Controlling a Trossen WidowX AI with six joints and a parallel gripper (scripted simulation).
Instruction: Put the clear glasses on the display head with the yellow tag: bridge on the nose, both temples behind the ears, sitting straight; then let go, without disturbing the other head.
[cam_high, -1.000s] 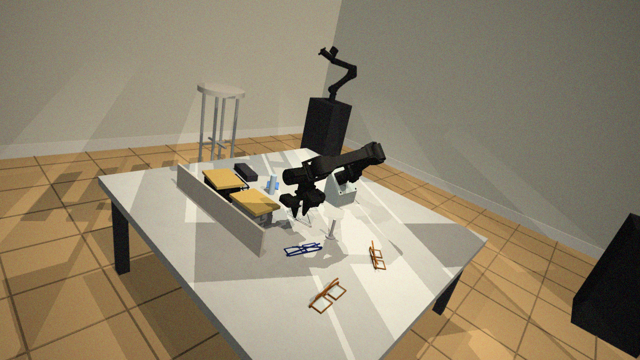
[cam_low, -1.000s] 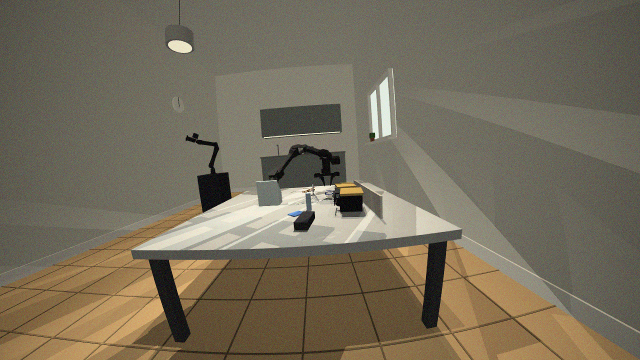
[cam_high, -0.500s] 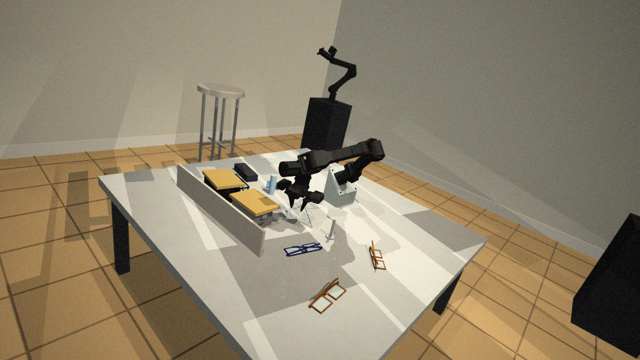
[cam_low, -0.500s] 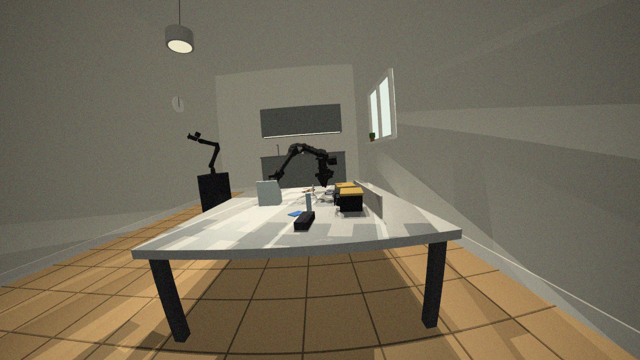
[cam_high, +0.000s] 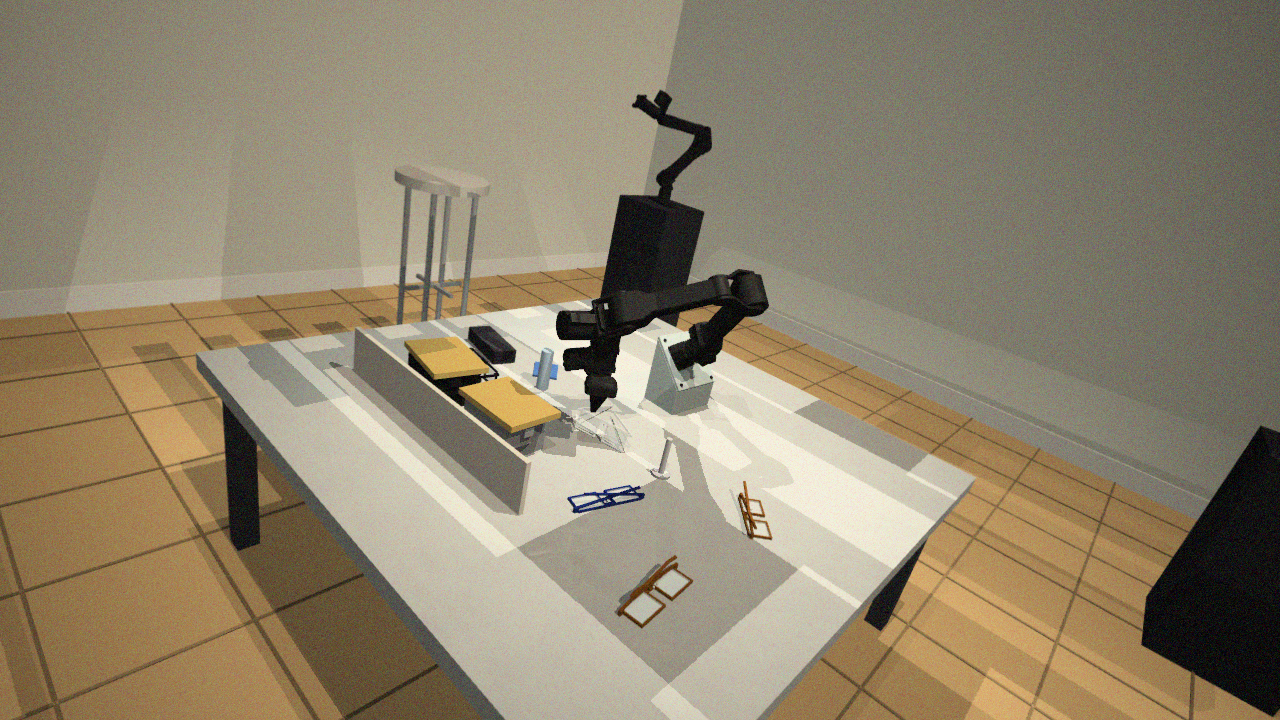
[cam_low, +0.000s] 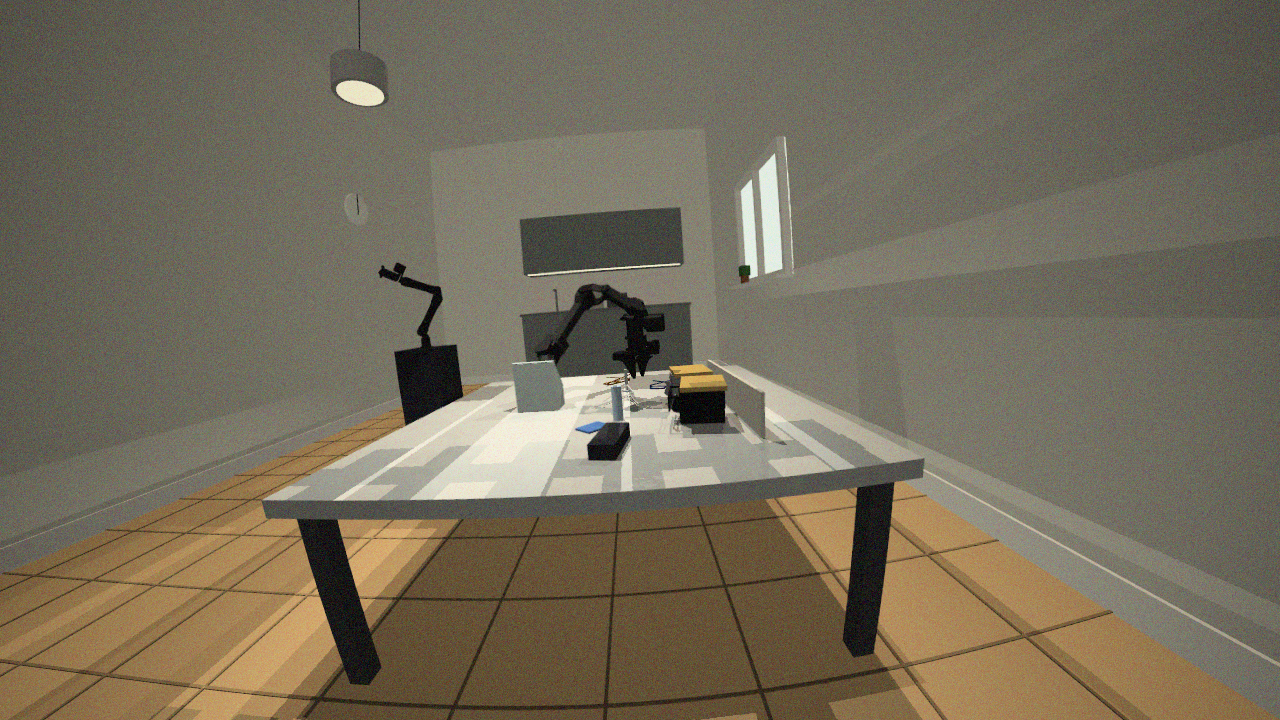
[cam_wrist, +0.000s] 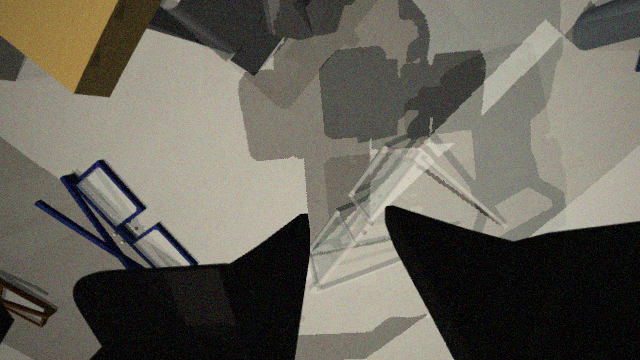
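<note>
From my station, sides taken as in the top view, I record the gripper (cam_high: 597, 409) (cam_low: 637, 373) (cam_wrist: 346, 218) pointing down, its jaws parted part-way with nothing clasped between them. The clear glasses (cam_high: 604, 428) (cam_wrist: 370, 221) lie on the table (cam_high: 313, 465) (cam_low: 590, 508) (cam_wrist: 210, 115), below the fingertips and just right of the near yellow-topped block (cam_high: 510, 402) (cam_low: 691, 369) (cam_wrist: 60, 40). In the wrist view, part of their frame shows through the finger gap. They are on neither block.

A far yellow-topped block (cam_high: 444, 357) (cam_low: 702, 385) stands behind it, dark-framed glasses at its right side. I cannot make out a yellow tag or facial features on either. A low grey panel (cam_high: 438, 420) (cam_low: 747, 402) runs along their left.

Blue glasses (cam_high: 605, 497) (cam_wrist: 131, 227) lie nearer than the clear pair. One brown pair (cam_high: 754, 519) lies to the right, another brown pair (cam_high: 654, 588) at the near side. A grey cylinder (cam_high: 544, 369) (cam_low: 617, 403) (cam_wrist: 605, 27) stands upright right of the blocks; a black case (cam_high: 491, 343) (cam_low: 608, 441) rests farther back.
</note>
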